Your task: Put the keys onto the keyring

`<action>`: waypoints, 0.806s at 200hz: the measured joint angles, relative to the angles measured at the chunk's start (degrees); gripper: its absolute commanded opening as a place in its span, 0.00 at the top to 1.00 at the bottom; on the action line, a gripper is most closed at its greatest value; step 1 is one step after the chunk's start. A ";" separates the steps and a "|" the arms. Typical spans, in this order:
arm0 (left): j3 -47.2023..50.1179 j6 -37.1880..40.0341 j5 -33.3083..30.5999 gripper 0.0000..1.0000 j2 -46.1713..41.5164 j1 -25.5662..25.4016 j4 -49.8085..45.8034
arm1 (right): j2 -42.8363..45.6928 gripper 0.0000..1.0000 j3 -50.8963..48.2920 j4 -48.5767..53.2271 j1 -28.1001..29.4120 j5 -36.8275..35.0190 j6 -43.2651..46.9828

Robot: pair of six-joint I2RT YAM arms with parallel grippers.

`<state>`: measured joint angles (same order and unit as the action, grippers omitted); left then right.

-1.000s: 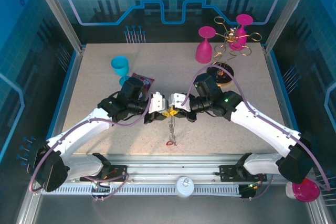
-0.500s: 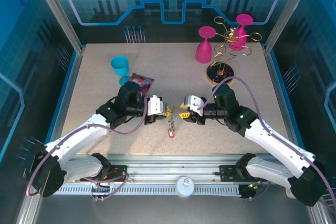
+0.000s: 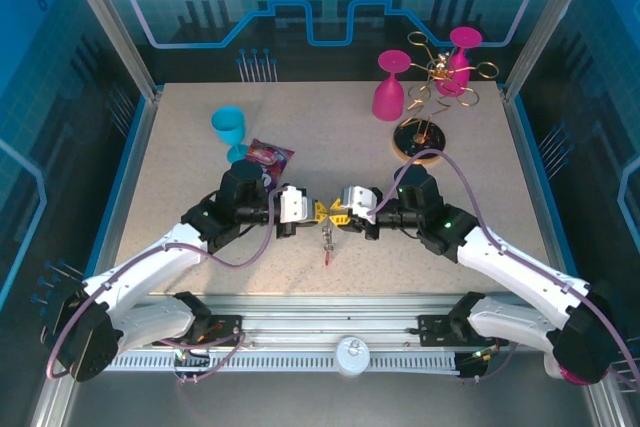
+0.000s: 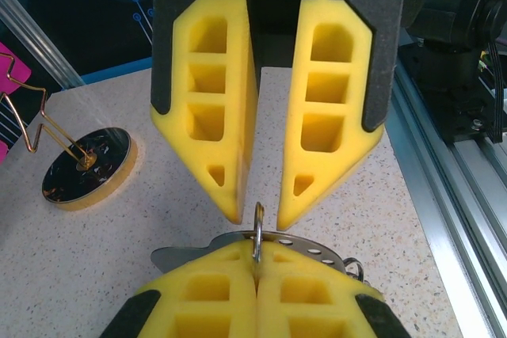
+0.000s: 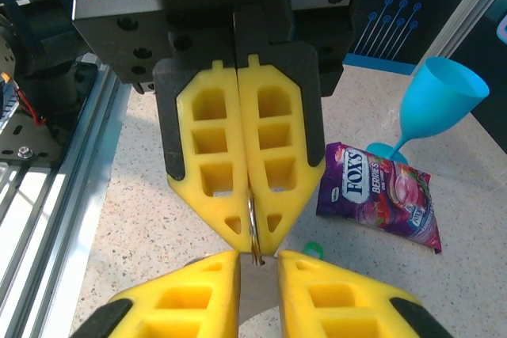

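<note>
Left jaws clamp the keyring (image 4: 258, 221), right jaws stand narrowly parted at its edge; a skewed squeeze could twist it free and drop the dangling red-tagged key (image 3: 326, 259).

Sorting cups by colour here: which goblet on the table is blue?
The goblet at back left, beside the purple packet; the pink goblets are by the gold rack.

Blue goblet (image 3: 229, 128) beside snack packet (image 3: 269, 156)
</note>
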<state>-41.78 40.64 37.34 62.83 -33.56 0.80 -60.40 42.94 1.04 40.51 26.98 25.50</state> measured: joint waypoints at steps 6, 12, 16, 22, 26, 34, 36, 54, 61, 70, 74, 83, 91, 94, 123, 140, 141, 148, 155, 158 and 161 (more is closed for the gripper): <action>0.00 0.00 0.00 1.00 0.00 0.00 0.00 | 0.00 0.82 0.00 -0.24 0.11 0.02 -0.02; 0.00 0.02 0.00 1.00 0.00 0.00 0.02 | 0.00 0.83 0.00 -0.52 0.17 0.00 0.00; 0.00 0.00 0.00 1.00 0.00 0.00 0.02 | 0.00 0.83 0.00 -0.66 0.24 0.00 0.00; 0.00 0.00 0.00 1.00 0.00 -0.02 0.00 | -0.02 0.85 0.00 -0.76 0.33 0.00 0.02; 0.00 0.00 0.00 1.00 0.00 -0.04 0.00 | -0.07 0.87 0.00 -0.85 0.39 0.02 0.00; 0.00 0.00 -0.02 1.00 0.00 -0.04 0.00 | -0.13 0.90 0.00 -1.05 0.48 0.04 0.02; 0.00 0.00 -0.02 1.00 0.00 -0.04 0.00 | -0.15 0.91 0.00 -1.14 0.48 0.04 0.15; 0.15 0.00 -0.07 1.00 0.00 -0.04 -0.09 | -0.48 0.98 0.00 -1.18 0.48 0.00 0.24; 0.26 0.00 -0.07 1.00 0.00 -0.04 -0.09 | -0.57 1.00 0.00 -1.11 0.48 0.02 0.42; 0.33 0.00 -0.09 1.00 0.00 -0.04 -0.17 | -0.72 1.00 0.02 -1.09 0.48 0.04 0.66; 0.33 0.00 -0.13 1.00 0.00 -0.04 -0.24 | -0.79 1.00 0.02 -1.09 0.48 0.04 0.70; 0.37 0.00 -0.24 0.95 0.00 -0.04 -0.39 | -0.96 1.00 0.04 -1.07 0.48 0.15 0.87; 0.37 0.02 -0.26 0.92 0.00 -0.04 -0.52 | -1.14 1.00 0.13 -0.92 0.48 0.26 0.94; 0.37 0.02 -0.28 0.90 0.00 -0.04 -0.55 | -1.20 1.00 0.20 -0.85 0.48 0.35 1.01; 0.37 0.28 -0.44 0.82 0.00 -0.04 -0.90 | -2.03 1.00 0.92 0.11 0.48 1.51 1.11; 0.37 0.44 -0.44 0.83 0.00 -0.04 -1.49 | -2.62 1.00 1.51 1.03 0.48 2.19 1.11; 0.37 0.44 -0.44 0.83 0.00 -0.04 -1.53 | -2.64 1.00 1.55 1.07 0.48 2.21 1.11; 0.37 0.48 -0.44 0.87 0.00 -0.04 -1.75 | -2.78 1.00 1.68 1.36 0.48 2.38 1.11; 0.37 0.66 -0.39 0.90 0.00 -0.09 -1.92 | -2.91 1.00 1.75 1.51 0.48 2.45 1.11; 0.37 0.68 -0.42 0.91 0.00 -0.11 -2.05 | -2.95 1.00 1.75 1.51 0.48 2.49 1.11; 0.37 1.07 -0.39 0.93 0.00 -0.17 -2.12 | -2.95 1.00 1.75 1.51 0.48 2.49 1.11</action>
<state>-41.41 41.71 36.95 62.83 -33.74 -1.32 -63.35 44.69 2.55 40.99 29.47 26.61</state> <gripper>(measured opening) 0.115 0.058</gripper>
